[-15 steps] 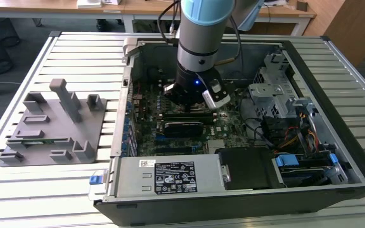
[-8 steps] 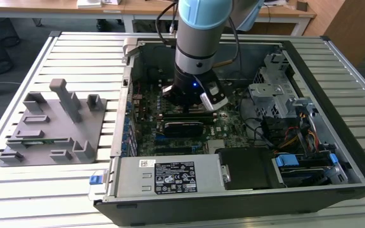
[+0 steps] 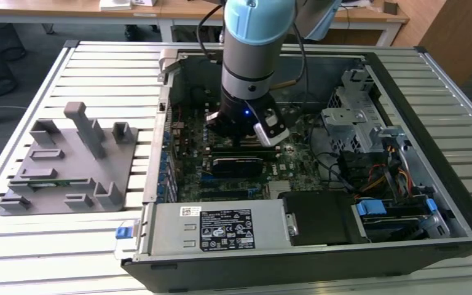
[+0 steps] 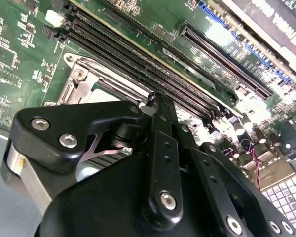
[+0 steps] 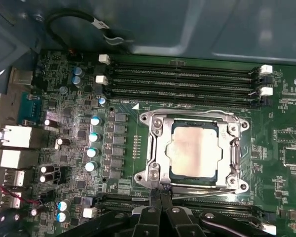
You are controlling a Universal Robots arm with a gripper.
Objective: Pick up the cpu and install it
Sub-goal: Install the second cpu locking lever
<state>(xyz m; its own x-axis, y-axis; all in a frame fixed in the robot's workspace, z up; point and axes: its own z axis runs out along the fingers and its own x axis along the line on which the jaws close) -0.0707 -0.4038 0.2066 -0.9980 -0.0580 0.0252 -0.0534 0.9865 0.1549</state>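
Note:
The cpu (image 5: 195,150), a silver-grey square chip, lies flat inside the metal-rimmed socket frame (image 5: 155,148) on the green motherboard. In the first wrist view my gripper (image 5: 161,197) sits just off the socket's edge with its black fingers pressed together and nothing between them. The second wrist view has the gripper (image 4: 155,98) tips just beside the socket frame (image 4: 79,81). In the exterior view the arm reaches down into the open computer case (image 3: 432,153), with the gripper (image 3: 238,140) low over the board.
Black memory slots (image 5: 182,79) run alongside the socket. A grey fixture (image 3: 68,160) with a green memory stick (image 3: 51,182) sits on the slatted table at the exterior view's left. The power supply (image 3: 219,227) and drive cage (image 3: 359,123) crowd the case.

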